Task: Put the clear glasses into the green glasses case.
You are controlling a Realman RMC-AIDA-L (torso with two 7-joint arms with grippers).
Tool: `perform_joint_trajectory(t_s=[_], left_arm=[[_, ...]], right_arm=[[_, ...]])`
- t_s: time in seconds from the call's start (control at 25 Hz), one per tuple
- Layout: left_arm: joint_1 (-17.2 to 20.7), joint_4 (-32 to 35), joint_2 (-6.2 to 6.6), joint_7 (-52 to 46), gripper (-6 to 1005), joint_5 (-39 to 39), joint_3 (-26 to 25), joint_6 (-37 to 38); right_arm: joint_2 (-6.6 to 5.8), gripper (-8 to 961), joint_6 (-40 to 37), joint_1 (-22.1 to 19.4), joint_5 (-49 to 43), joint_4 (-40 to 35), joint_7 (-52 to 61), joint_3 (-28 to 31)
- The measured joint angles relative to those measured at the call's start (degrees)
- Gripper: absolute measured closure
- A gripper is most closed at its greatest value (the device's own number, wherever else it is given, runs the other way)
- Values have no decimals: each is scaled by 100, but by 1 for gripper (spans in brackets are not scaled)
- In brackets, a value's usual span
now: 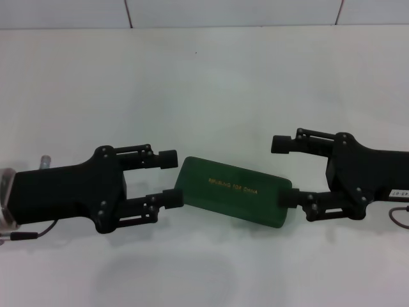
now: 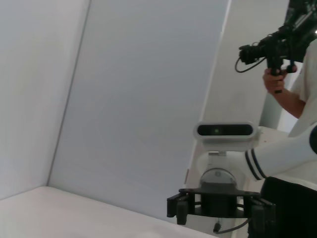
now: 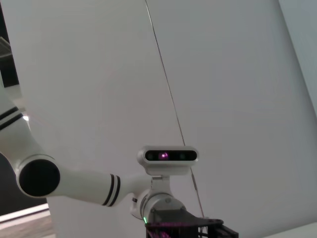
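The green glasses case (image 1: 233, 190) lies shut on the white table, slightly slanted, with gold lettering on its lid. My left gripper (image 1: 170, 177) is open at the case's left end, and its near finger (image 1: 172, 197) is high above that end. My right gripper (image 1: 285, 171) is open at the case's right end, with its near finger (image 1: 292, 199) high above the case's corner. Neither gripper holds anything. The clear glasses are out of view in every frame.
The white table (image 1: 204, 83) runs back to a white wall. The left wrist view shows the right arm's wrist camera (image 2: 225, 130) and a person (image 2: 297, 74) holding a camera behind it. The right wrist view shows the left arm's wrist camera (image 3: 167, 155).
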Motion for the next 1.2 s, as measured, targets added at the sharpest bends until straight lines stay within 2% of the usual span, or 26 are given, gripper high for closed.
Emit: perform_joint_trajectory(t_s=[0.28,0.6,1.2], left_arm=[[-16,0,-42,1,360,53,-205,-13],[-24,0,-93,1,360,47,-217,-75],[-75,5,-117,-26,360,37,-218,-85]], right_arm=[[-20,99,40,78,0,-42,-134,36],[-56,100,45,91,-17,-238,-197,53],[-10,103,32,-6,-6,-198,-243,50]])
